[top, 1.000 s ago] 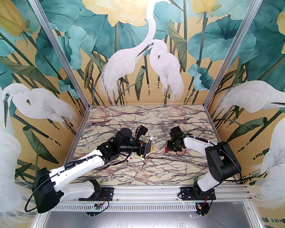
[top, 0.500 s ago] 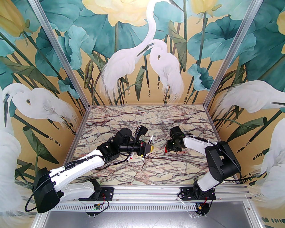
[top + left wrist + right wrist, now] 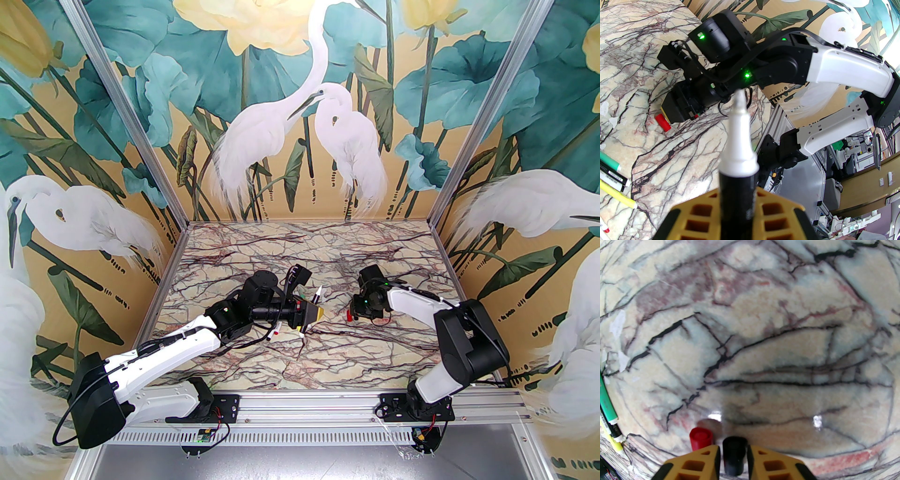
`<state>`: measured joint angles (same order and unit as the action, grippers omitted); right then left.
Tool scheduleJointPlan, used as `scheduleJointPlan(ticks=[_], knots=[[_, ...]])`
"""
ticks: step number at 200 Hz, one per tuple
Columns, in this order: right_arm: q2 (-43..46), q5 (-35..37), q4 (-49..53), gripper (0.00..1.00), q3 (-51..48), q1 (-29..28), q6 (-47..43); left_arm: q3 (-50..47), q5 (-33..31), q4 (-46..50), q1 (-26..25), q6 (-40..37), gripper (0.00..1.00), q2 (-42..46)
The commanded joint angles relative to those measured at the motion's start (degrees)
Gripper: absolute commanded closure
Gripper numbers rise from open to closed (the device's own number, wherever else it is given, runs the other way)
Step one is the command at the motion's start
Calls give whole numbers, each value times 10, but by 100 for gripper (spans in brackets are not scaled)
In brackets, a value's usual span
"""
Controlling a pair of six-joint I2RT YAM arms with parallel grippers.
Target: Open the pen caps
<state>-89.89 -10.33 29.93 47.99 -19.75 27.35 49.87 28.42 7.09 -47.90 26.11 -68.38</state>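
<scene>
Where both arms reach in from the near rail, the first thing met on the marbled bench (image 3: 328, 370) is a white pen with a red end (image 3: 273, 333), lying just beside the left forearm. Next out: left fingers (image 3: 700, 211), clamped on a black-barrelled pen (image 3: 737, 164). Its white neck and bare tip stick out past them, no cap on, aimed toward the right arm. Beside this, in the left wrist view, three more pens lie on the bench, ends only in sight: a yellow pen (image 3: 617, 194), a black pen with a barcode label (image 3: 613, 175), a green pen (image 3: 609, 161), close together. Across the gap, right fingers (image 3: 693, 462) sit low over the bench with a black cap (image 3: 734, 454) between them. Spacing is narrow, cap close to both; cannot tell whether they press it or merely flank it. A red cap (image 3: 701, 435) lies on the bench just outside one finger, near the black cap. Farthest back, the heron-painted wall (image 3: 300, 140).
</scene>
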Motion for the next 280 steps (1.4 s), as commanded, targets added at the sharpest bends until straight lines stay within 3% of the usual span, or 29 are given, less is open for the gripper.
scheduleJointPlan(ticks=[1, 24, 48, 91, 117, 147, 187, 224, 280], knots=[[33, 8, 19, 71, 9, 2, 5, -4, 9, -10, 2, 2, 95, -4], [69, 0, 32, 70, 7, 1, 8, -3, -12, 5, 2, -2, 95, 0], [123, -18, 33, 67, -6, 1, 15, 3, -76, 52, 3, -12, 96, 1], [262, -54, 14, 50, -35, 0, 38, 14, -197, 135, 20, -3, 96, 2], [332, -76, 8, 31, -42, 0, 41, 16, -230, 158, 44, -5, 96, 5], [403, -116, -13, 0, -58, 0, 44, 32, -265, 200, 82, -14, 96, -19], [456, -132, -26, 1, -67, 0, 49, 9, -282, 185, 140, -31, 97, -41], [489, -136, -66, 1, -95, 0, 70, -15, -310, 159, 157, -47, 96, -60], [498, -184, -90, 1, -108, 0, 71, -27, -304, 154, 184, -58, 96, -105]])
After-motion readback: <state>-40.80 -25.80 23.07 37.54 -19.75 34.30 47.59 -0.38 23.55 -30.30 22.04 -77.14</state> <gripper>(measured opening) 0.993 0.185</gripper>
